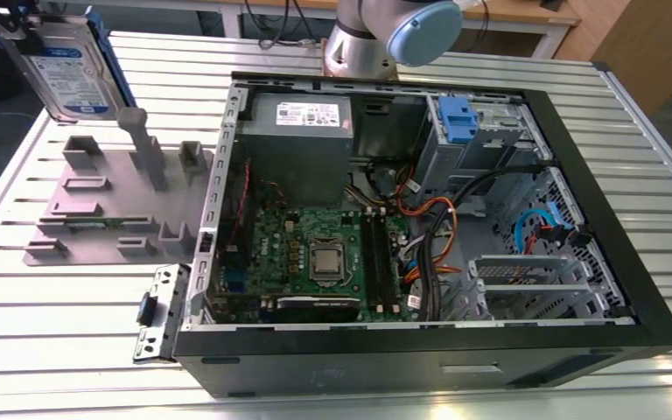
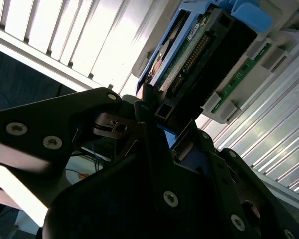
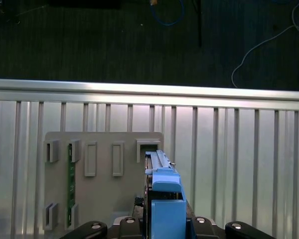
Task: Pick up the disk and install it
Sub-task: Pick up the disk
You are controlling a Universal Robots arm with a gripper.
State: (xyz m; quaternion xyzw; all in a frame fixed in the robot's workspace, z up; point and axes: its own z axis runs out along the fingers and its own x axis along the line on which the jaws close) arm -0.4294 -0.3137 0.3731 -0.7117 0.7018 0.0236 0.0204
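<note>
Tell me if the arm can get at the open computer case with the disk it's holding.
Probably yes. The jaws hold the disk clear above the grey stand, and the computer case lies open on top with nothing between them. Loose cables inside could crowd the drive bay.

No print can be made out: the white-and-blue label [image 1: 76, 85] on the disk [image 1: 62, 39] and the white sticker [image 1: 307, 113] on the power supply [image 1: 301, 144] carry lettering too small to tell.

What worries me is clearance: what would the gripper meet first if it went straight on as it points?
Probably the grey stand: the gripper, shut on the disk, points down at it; depth unclear.
</note>
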